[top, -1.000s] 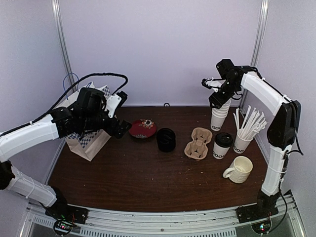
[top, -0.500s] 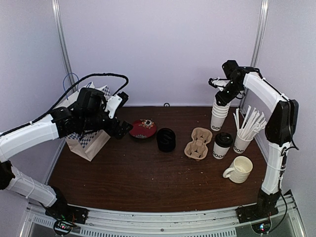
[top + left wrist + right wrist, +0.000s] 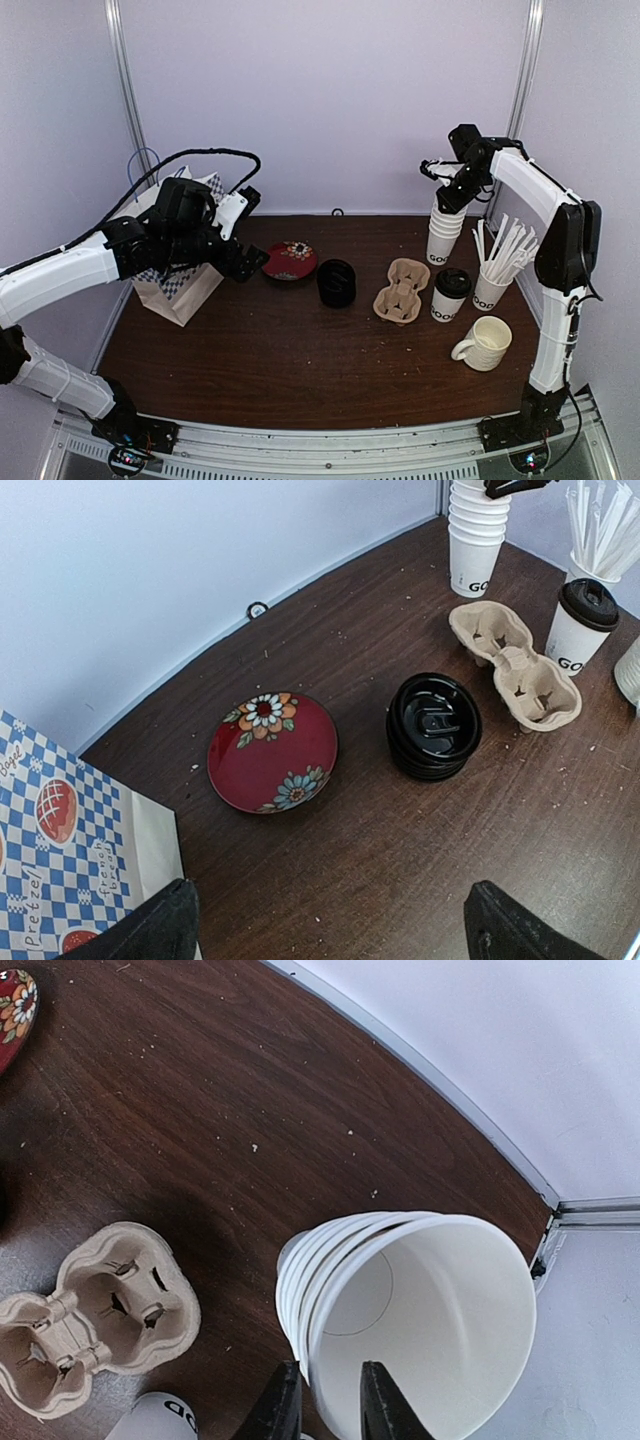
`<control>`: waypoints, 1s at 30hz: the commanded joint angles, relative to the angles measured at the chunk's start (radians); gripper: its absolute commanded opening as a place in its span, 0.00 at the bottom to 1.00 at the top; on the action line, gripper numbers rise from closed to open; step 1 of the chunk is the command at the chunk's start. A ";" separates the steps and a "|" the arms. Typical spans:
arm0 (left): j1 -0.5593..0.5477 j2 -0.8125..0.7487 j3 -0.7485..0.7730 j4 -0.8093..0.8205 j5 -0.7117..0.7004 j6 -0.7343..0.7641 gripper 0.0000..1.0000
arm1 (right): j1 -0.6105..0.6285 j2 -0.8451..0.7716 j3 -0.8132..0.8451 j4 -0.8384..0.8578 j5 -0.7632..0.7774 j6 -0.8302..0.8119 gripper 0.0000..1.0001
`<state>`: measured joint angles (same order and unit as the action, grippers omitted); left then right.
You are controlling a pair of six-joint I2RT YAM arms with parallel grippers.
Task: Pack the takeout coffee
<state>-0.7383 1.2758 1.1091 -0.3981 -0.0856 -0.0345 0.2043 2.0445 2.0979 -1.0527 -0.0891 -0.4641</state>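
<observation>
The right pincer (image 3: 326, 1406) is closing on the top rim of the lidless stack (image 3: 420, 1320). The left pincer (image 3: 335, 930) hangs released. The lidded cup (image 3: 451, 293) stands on the surface (image 3: 280, 360), just beside the carrier (image 3: 402, 290).

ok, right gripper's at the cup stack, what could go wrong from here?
The right gripper straddles the rim of the cup stack; several nested rims sit close there, so it may lift more than one cup. The straw cup and lidded cup stand beside the stack, so a sideways tug could knock them.
</observation>
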 commanded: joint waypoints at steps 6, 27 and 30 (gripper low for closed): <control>0.002 0.002 0.032 0.012 0.023 0.011 0.96 | -0.008 0.020 0.020 0.016 -0.005 -0.010 0.19; 0.002 0.007 0.032 0.010 0.033 0.015 0.96 | -0.012 -0.058 0.053 0.028 0.080 -0.074 0.00; 0.003 0.010 0.032 0.011 0.041 0.015 0.96 | -0.037 -0.027 0.153 -0.066 0.030 -0.070 0.00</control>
<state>-0.7383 1.2758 1.1091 -0.3985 -0.0631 -0.0330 0.1936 2.0460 2.1380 -1.0603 -0.0608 -0.5179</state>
